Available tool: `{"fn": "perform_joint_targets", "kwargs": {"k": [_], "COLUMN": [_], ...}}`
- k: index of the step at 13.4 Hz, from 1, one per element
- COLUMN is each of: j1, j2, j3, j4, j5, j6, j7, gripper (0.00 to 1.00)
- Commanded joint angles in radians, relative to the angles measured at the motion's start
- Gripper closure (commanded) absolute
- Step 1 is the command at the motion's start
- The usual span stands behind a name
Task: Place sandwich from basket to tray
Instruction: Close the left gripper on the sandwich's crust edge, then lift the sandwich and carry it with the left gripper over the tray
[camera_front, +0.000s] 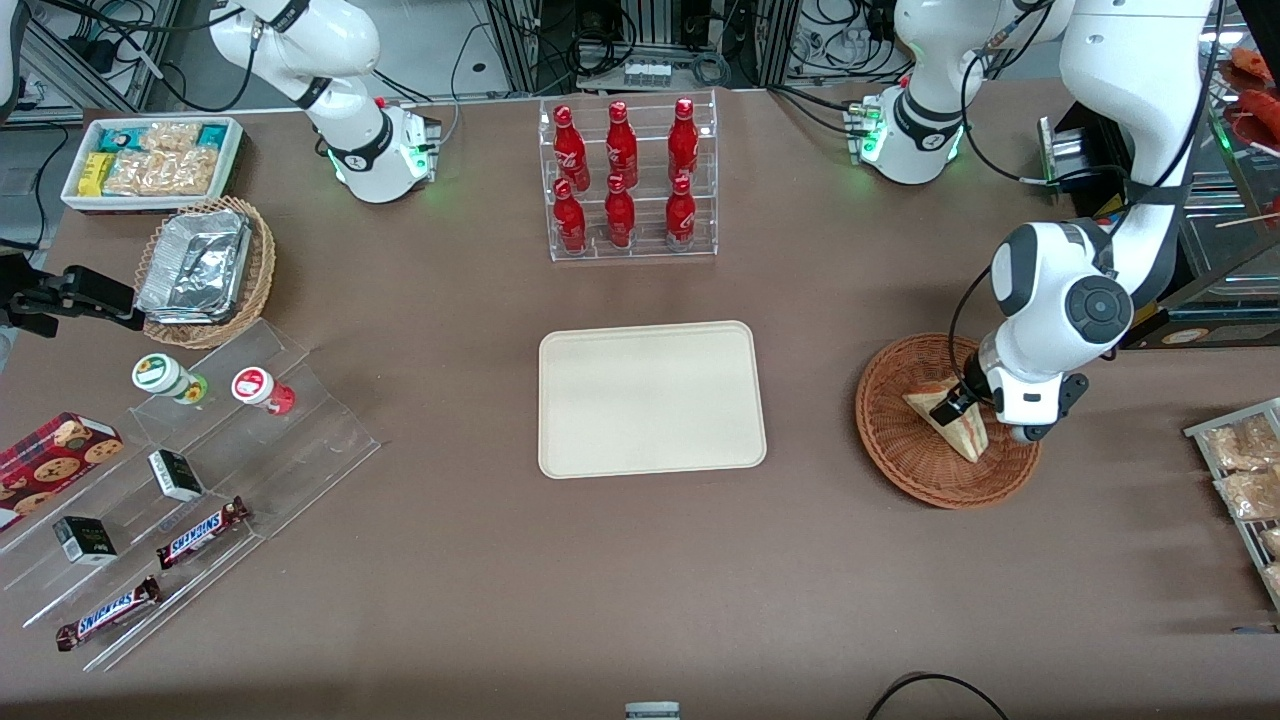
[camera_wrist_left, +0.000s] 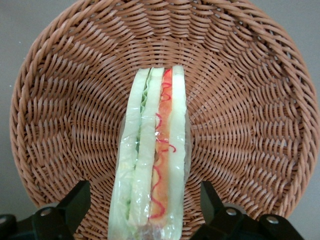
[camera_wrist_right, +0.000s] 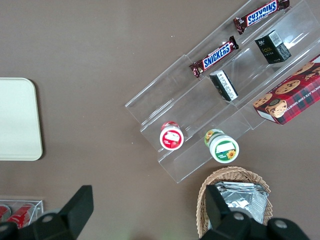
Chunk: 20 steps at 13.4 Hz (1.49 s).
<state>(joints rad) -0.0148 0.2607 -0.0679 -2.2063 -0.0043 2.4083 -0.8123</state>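
I had the gripper (camera_front: 958, 405) down inside the basket (camera_front: 890, 425), its fingers (camera_wrist_left: 75, 200) spread apart on either side of the sandwich (camera_wrist_left: 152, 165), not yet touching it. The sandwich stood on edge in the basket's middle, wrapped in clear film. The basket sat toward the working arm's end of the brown table (camera_front: 640, 580); the tray (camera_front: 650, 398) lay bare at the table's centre. A clear rack of red bottles (camera_front: 630, 180) stood farther from the front camera than the tray.

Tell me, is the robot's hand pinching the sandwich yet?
Apart. In the left wrist view, the end effector is open around the sandwich in the basket, with basket weave showing between each finger and the bread.
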Motion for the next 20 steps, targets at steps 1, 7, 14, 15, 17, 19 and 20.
{"fn": "perform_joint_targets", "kwargs": {"k": [1,7,14,15,17,19,20], "j1": [-0.011,-0.013,-0.093,-0.096,-0.102,-0.106,-0.111], "j2": [0.002,-0.046,-0.057,-0.052,-0.019,0.023,0.047], "j3": [0.003,0.000,-0.055,-0.082,-0.142,-0.200,-0.237], "j4": [-0.007,0.013,0.171,0.189,0.238,0.295,0.327], "j5": [0.003,0.033,0.078,0.078,0.075,0.070,0.070], "j6": [0.022,-0.060,-0.294,-0.302,-0.302,-0.304,-0.304], "j7": [-0.019,-0.002,0.189,0.194,0.240,0.268,0.262], "gripper": [0.88,1.00,1.00,1.00,1.00,1.00,1.00]}}
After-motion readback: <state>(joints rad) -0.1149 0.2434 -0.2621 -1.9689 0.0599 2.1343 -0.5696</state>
